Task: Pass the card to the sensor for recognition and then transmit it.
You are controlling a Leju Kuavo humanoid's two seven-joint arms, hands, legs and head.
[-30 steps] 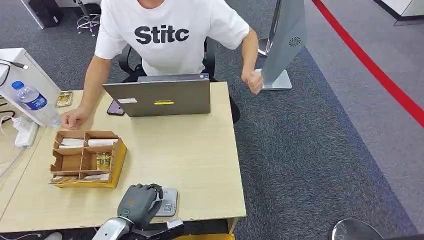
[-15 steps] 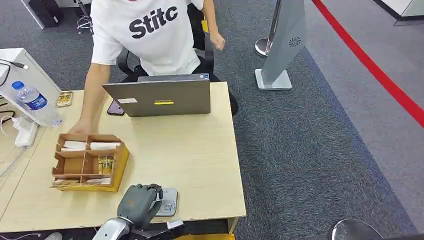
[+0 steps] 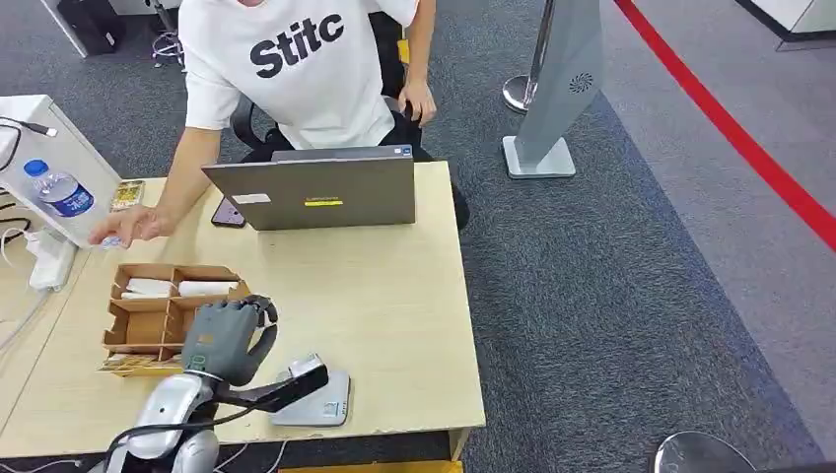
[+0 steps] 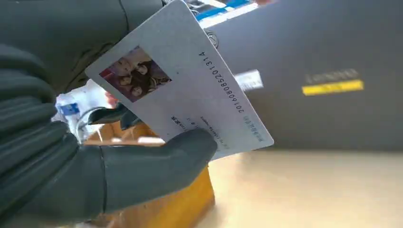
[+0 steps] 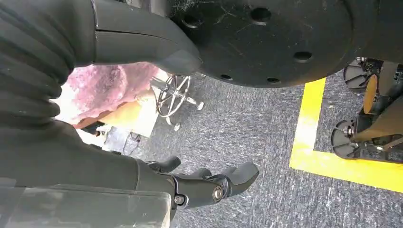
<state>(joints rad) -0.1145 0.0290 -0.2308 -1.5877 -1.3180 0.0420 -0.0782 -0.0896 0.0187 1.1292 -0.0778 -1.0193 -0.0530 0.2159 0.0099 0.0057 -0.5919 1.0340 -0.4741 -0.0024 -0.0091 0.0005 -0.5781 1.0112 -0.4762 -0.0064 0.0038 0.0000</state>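
Note:
My left hand [image 3: 229,338] hangs over the table's near left part, just in front of the wooden organiser box [image 3: 148,317]. In the left wrist view it [image 4: 71,156] pinches a white ID card [image 4: 180,90] between thumb and fingers; the card bears a small photo and a printed number. The grey sensor pad [image 3: 317,401] lies flat near the table's front edge, to the right of and below that hand, with nothing on it. My right hand [image 5: 214,184] hangs at my side over the carpet, its fingers apart and holding nothing.
A person in a white T-shirt sits behind the laptop [image 3: 315,192], one hand [image 3: 133,227] hovering beside the water bottle [image 3: 61,192]. A phone [image 3: 227,212] lies left of the laptop. A grey sign stand [image 3: 557,89] is on the carpet to the right.
My left hand has lifted off the sensor pad and moved left and farther in, toward the organiser box, with the card. The person's hand left the box and now hovers near the bottle.

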